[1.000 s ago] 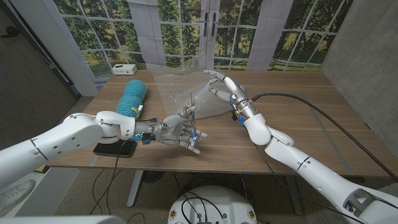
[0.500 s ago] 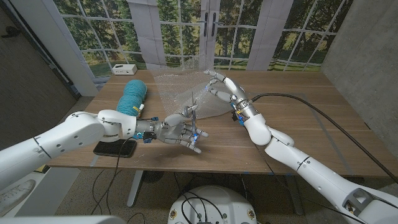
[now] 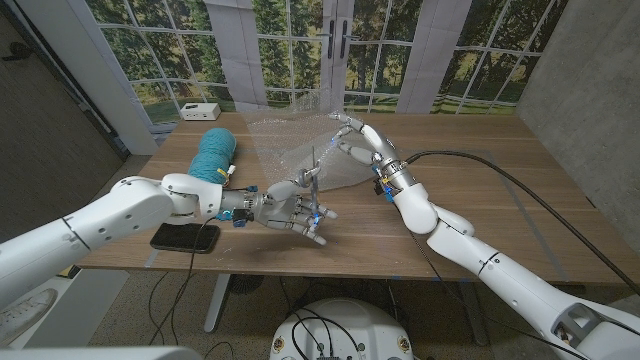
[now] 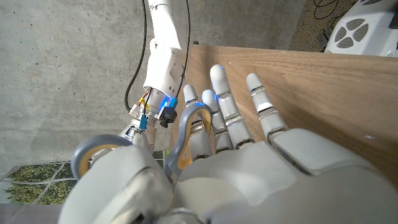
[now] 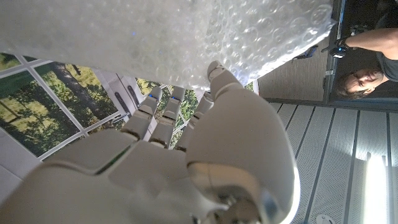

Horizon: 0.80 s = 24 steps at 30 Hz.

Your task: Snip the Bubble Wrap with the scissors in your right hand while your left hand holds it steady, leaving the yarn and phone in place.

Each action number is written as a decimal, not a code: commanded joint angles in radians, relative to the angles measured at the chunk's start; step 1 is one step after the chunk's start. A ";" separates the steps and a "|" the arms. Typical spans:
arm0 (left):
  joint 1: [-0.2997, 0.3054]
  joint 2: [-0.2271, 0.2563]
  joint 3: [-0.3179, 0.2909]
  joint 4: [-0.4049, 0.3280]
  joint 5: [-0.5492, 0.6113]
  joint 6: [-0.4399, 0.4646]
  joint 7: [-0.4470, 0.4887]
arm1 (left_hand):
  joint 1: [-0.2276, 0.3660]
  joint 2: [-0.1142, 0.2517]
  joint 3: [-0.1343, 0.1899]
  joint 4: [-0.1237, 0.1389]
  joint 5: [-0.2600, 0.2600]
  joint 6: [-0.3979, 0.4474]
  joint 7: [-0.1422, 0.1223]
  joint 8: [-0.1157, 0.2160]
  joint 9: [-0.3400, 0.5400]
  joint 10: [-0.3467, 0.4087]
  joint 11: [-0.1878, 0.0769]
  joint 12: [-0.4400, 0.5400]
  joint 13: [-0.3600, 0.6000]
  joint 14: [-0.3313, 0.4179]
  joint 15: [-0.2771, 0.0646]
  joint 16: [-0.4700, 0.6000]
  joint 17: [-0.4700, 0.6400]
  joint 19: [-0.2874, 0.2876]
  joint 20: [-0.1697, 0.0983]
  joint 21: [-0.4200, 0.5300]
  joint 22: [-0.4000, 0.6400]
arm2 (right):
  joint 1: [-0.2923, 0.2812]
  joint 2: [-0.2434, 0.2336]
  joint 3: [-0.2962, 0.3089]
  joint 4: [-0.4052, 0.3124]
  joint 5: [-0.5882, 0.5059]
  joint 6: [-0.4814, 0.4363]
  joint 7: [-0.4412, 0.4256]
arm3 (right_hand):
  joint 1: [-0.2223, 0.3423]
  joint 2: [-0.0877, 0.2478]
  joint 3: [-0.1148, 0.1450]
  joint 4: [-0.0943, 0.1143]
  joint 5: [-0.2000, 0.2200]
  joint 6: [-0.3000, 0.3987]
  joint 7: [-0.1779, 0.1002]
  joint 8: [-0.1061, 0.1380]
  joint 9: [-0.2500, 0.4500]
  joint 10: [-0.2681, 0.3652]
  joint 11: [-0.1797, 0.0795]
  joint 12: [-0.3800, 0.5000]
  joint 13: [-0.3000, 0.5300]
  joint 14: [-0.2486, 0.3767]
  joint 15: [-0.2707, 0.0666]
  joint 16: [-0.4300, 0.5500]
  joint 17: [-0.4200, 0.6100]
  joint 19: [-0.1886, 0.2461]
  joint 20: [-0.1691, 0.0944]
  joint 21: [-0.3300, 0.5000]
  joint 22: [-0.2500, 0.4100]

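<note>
A: Item one, the Bubble Wrap (image 3: 300, 150). Location?

B: Head view: a clear sheet lifted above the middle of the wooden bench (image 3: 480, 200), between the two hands. The right wrist view adds its bubbled surface (image 5: 186, 37) close up, just past the fingertips.

A: Right hand (image 3: 362, 146)?

B: Head view: raised at the sheet's right edge, fingers partly spread and touching the wrap; it appears to hold that edge. Right wrist view: the thumb and palm side of the hand (image 5: 205, 143), fingers reaching to the wrap; the grip itself is hidden there.

A: Scissors (image 3: 312, 185)?

B: In the left hand (image 3: 295, 210), not the right. Head view: a thin pale tool standing up from that hand, tip toward the sheet's lower edge. Left wrist view: grey handle loops with orange lining (image 4: 186, 134), one loop round a finger and one at the thumb side of the hand (image 4: 249, 168), the other fingers stretched out over the bench (image 4: 336, 93). Blades not visible there.

A: Yarn (image 3: 214, 156)?

B: Teal ball, left rear of the bench, beside the left forearm.

A: Phone (image 3: 185, 238)?

B: Dark, flat, at the front left edge, under the left arm.

A: Other entries?

B: A small white box (image 3: 199, 110) at the far left corner. Right wrist view: a person (image 5: 367, 62) at the picture's edge.
</note>
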 commanded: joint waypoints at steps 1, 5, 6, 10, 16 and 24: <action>-0.029 -0.024 0.017 0.019 0.017 0.003 -0.032 | 0.011 0.007 0.006 0.001 -0.005 -0.072 0.077 0.005 0.004 0.056 -0.046 0.008 -0.001 0.014 -0.005 0.006 0.002 0.013 0.000 -0.002 0.006 | -0.025 -0.013 0.019 -0.022 0.012 -0.007 0.000 | 0.008 0.001 -0.003 -0.001 -0.006 0.008 -0.005 0.002 0.004 -0.004 0.001 0.006 0.003 0.010 -0.194 -0.001 0.005 0.008 -0.004 0.003 0.003; -0.016 -0.026 0.006 0.018 -0.004 0.007 -0.004 | 0.021 0.017 0.011 -0.001 -0.007 -0.063 0.073 0.007 0.005 0.067 -0.051 0.011 -0.002 0.022 -0.006 0.008 -0.002 0.015 0.000 -0.002 0.007 | -0.023 -0.013 0.018 -0.016 0.016 0.003 0.004 | 0.009 0.001 -0.003 -0.001 -0.006 0.007 -0.005 0.002 0.004 -0.004 0.001 0.007 0.001 0.012 -0.194 -0.001 0.006 0.010 -0.004 0.004 0.003; -0.013 -0.028 0.003 0.019 -0.011 0.008 0.001 | 0.024 0.021 0.012 -0.002 -0.008 -0.057 0.070 0.009 0.005 0.071 -0.053 0.014 -0.001 0.024 -0.008 0.010 -0.001 0.017 0.000 -0.001 0.007 | -0.023 -0.012 0.017 -0.015 0.015 0.005 0.005 | 0.009 0.001 -0.003 -0.001 -0.006 0.007 -0.005 0.002 0.004 -0.004 0.001 0.008 0.001 0.012 -0.194 -0.001 0.007 0.010 -0.005 0.004 0.003; -0.011 -0.028 0.003 0.020 -0.010 0.005 0.000 | 0.030 0.028 0.015 -0.002 -0.011 -0.046 0.071 0.013 0.005 0.077 -0.055 0.020 0.006 0.028 -0.014 0.016 0.004 0.023 0.000 0.000 0.007 | -0.018 -0.009 0.013 -0.010 0.017 0.014 0.013 | 0.010 0.001 -0.003 -0.001 -0.007 0.007 -0.005 0.002 0.004 -0.004 0.002 0.008 0.000 0.013 -0.194 -0.001 0.008 0.009 -0.005 0.003 0.003; -0.008 -0.028 -0.002 0.021 -0.010 -0.001 0.007 | 0.041 0.037 0.018 -0.004 -0.016 -0.042 0.071 0.012 0.007 0.079 -0.055 0.023 0.008 0.029 -0.016 0.017 0.004 0.025 0.000 0.000 0.007 | -0.015 -0.008 0.009 -0.006 0.019 0.022 0.024 | 0.010 0.001 -0.003 -0.001 -0.007 0.007 -0.005 0.002 0.004 -0.004 0.002 0.010 -0.001 0.015 -0.194 -0.002 0.010 0.012 -0.006 0.004 0.003; -0.027 -0.037 0.011 0.028 0.013 -0.003 -0.004 | 0.066 0.047 0.023 -0.012 -0.023 -0.042 0.068 0.009 0.008 0.076 -0.059 0.025 0.013 0.024 -0.018 0.022 0.008 0.025 0.000 -0.001 0.009 | -0.020 -0.011 0.011 -0.011 0.024 0.029 0.033 | 0.011 0.002 -0.003 -0.001 -0.007 0.008 -0.005 0.002 0.004 -0.004 0.002 0.012 -0.004 0.018 -0.195 -0.002 0.013 0.012 -0.007 0.003 0.003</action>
